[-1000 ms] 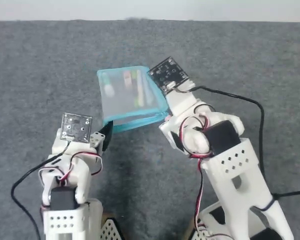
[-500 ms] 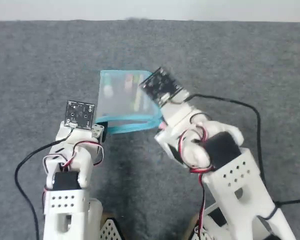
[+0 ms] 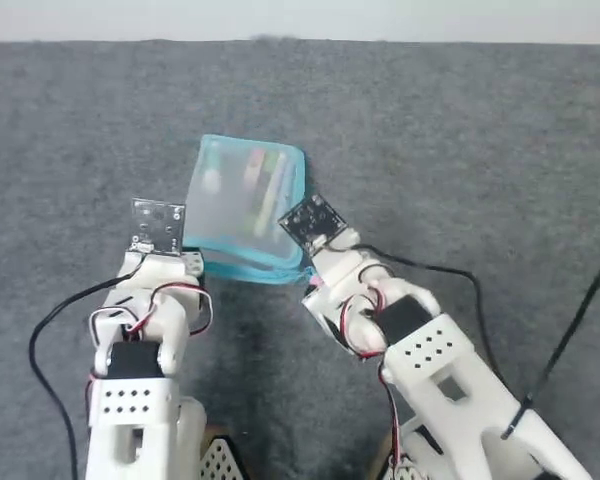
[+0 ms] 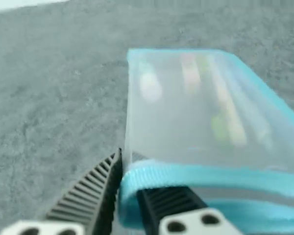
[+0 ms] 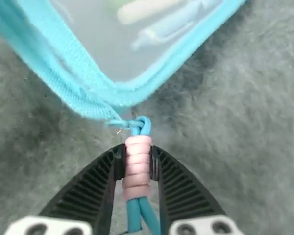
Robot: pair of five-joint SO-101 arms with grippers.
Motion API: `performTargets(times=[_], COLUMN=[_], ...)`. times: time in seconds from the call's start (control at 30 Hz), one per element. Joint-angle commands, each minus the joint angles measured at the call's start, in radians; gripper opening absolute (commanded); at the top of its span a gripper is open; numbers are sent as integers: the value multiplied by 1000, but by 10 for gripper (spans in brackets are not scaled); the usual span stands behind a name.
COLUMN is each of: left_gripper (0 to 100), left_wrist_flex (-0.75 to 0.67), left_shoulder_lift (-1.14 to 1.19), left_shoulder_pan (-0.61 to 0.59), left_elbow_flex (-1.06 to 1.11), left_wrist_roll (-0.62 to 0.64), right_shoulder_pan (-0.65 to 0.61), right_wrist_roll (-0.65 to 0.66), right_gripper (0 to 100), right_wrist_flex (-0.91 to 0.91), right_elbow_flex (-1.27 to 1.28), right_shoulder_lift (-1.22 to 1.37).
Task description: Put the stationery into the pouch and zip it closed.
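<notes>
Evidently the zipping is the step in hand, and it wants two opposed pulls kept in line with the zip. From the high view, the pouch (image 3: 242, 205) lies with its near edge held up off the grey mat (image 3: 460, 150) just ahead of both arms, the stationery (image 3: 265, 185) showing through its clear face. The left arm (image 3: 145, 320) meets its near left corner and the right arm (image 3: 410, 340) its near right corner, so the zip edge runs between them. I judge the left should only anchor, while the right draws straight along that edge, low and without lifting, lest the pouch twist or slip free. In the left wrist view, the left gripper (image 4: 130, 193) is clenched on the teal edge at the pouch's corner, one ribbed finger on each side of the fabric; the hold looks shallow, so a hard tug could strip it. In the right wrist view, the right gripper (image 5: 137, 156) is pinched tight on the pink pull (image 5: 136, 171), whose teal cord knots to the pouch's corner. The zip (image 5: 59, 63) looks shut up to that corner, though whether it is fully home I cannot tell.
</notes>
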Motion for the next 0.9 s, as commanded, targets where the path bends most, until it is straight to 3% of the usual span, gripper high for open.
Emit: performTargets(times=[0.0,0.23,0.53,0.87], left_gripper=[12,12,12,12], left_wrist_flex=[15,17,17,17], left_shoulder_lift=[5,5,5,5], left_shoulder_pan=[38,31,31,31], left_elbow_flex=[-73,-76,-76,-76], left_wrist_roll=[41,44,44,44], right_shoulder_pan=[-50,-93,-87,-85], right_wrist_roll=[-15,14,14,-31], right_gripper=[7,130,135,132], right_wrist_flex=[-7,2,-1,-183], right_elbow_flex=[-3,26,-14,-25], right_shoulder_lift=[-30,-28,113,208])
